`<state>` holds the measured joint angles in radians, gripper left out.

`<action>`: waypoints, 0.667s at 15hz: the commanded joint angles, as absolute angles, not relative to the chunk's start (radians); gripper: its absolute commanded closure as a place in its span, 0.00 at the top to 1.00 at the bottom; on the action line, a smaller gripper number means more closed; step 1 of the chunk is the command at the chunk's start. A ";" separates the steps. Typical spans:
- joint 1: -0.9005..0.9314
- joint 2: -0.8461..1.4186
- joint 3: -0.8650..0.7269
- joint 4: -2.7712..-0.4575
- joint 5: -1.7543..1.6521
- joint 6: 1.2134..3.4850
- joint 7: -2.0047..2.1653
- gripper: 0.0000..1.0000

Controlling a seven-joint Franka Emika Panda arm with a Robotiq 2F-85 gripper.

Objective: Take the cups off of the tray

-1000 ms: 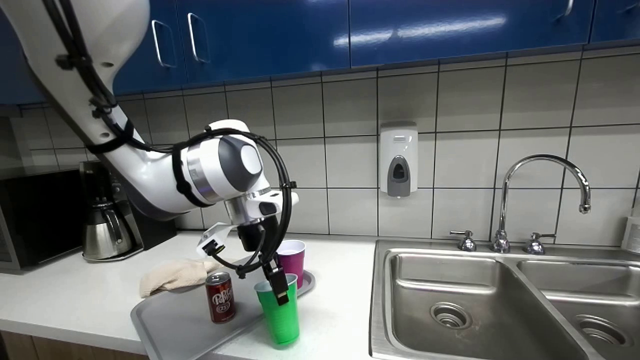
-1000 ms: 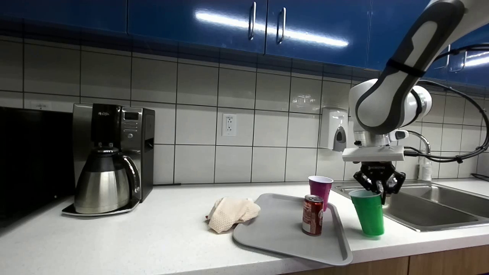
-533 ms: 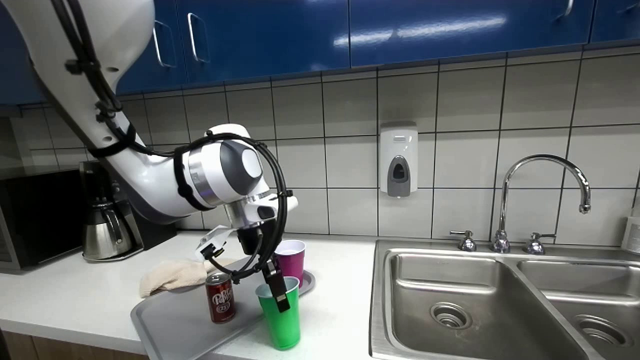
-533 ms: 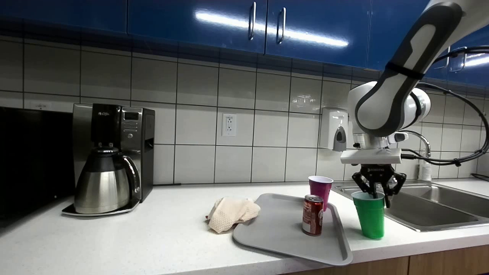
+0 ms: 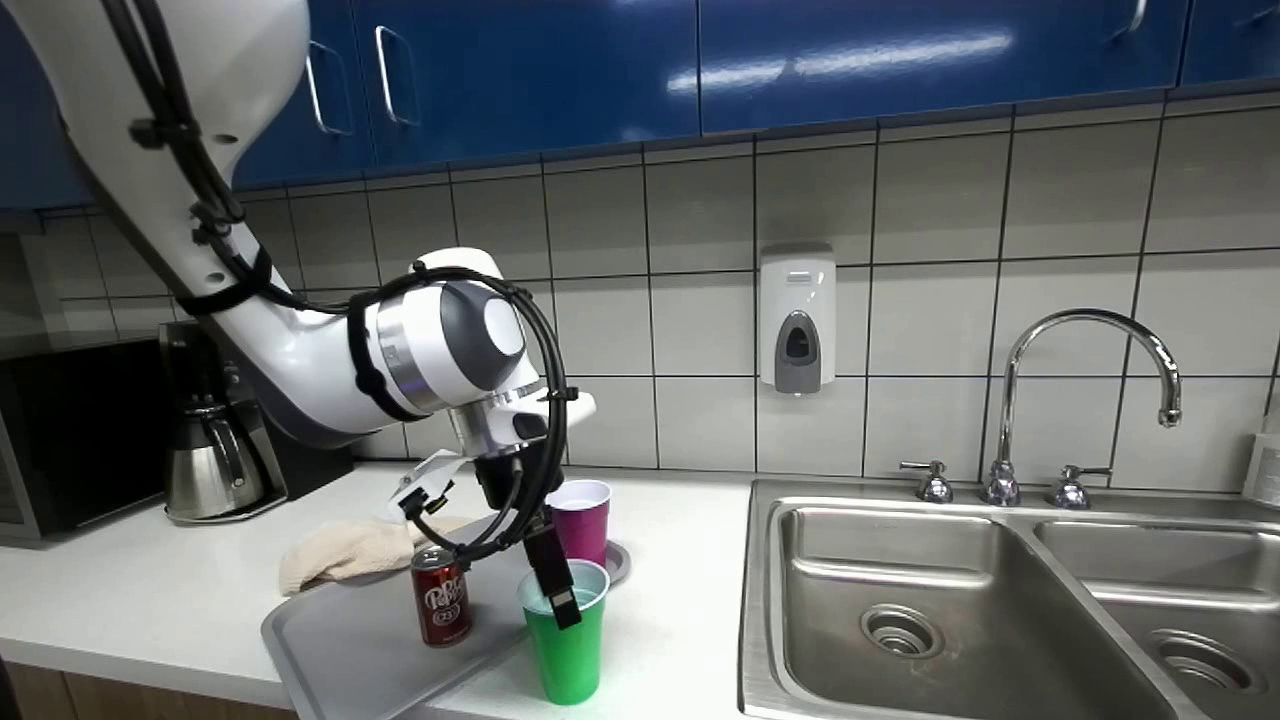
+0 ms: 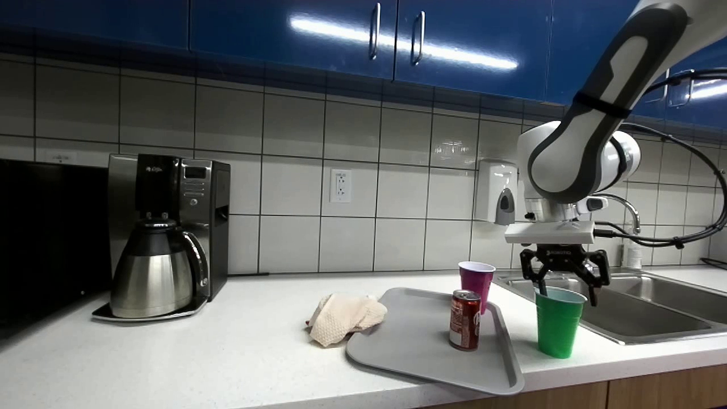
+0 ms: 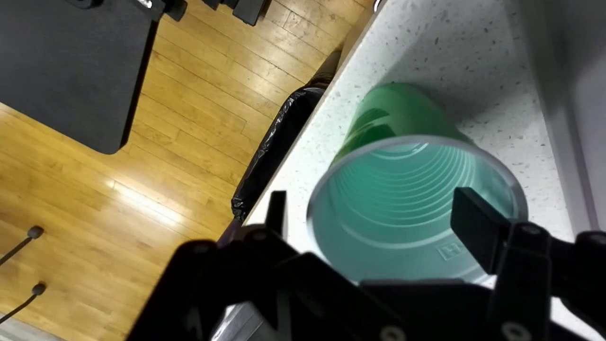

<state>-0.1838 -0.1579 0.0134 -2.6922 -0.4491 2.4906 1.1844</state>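
The green cup [image 5: 570,662] stands upright on the countertop, off the tray, seen in both exterior views. Over its rim my gripper [image 6: 568,296] is spread open; one finger reaches down inside the cup and the opposite one is outside, apart from the wall. In the wrist view the mouth of the green cup [image 7: 402,203] lies under the jaws, which are wide apart. The magenta cup [image 6: 476,278] is upright on the grey tray [image 6: 409,346] near its far corner, its lower part partly hidden by a can in that exterior view.
A dark red soda can [image 6: 464,319] stands on the tray. A beige cloth [image 6: 346,318] lies at the tray's edge. The steel sink [image 5: 900,590] is set in the counter beyond the green cup. At the back stands a coffee maker [image 6: 164,238].
My gripper has come down slightly with the green cup, then its fingers have spread apart. The cup, tilted before, now stands upright, released from the grip.
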 commanded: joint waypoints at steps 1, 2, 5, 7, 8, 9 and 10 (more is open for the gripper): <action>-0.181 -0.182 0.011 -2.696 -0.463 2.492 1.225 1.00; -0.181 -0.187 0.010 -2.698 -0.461 2.493 1.228 1.00; -0.181 -0.211 0.007 -2.706 -0.450 2.492 1.236 1.00; -0.183 -0.233 0.007 -2.708 -0.445 2.493 1.238 1.00; -0.184 -0.244 0.007 -2.708 -0.443 2.493 1.237 1.00; -0.185 -0.257 0.008 -2.708 -0.440 2.493 1.236 1.00; -0.187 -0.270 0.010 -2.708 -0.438 2.492 1.235 1.00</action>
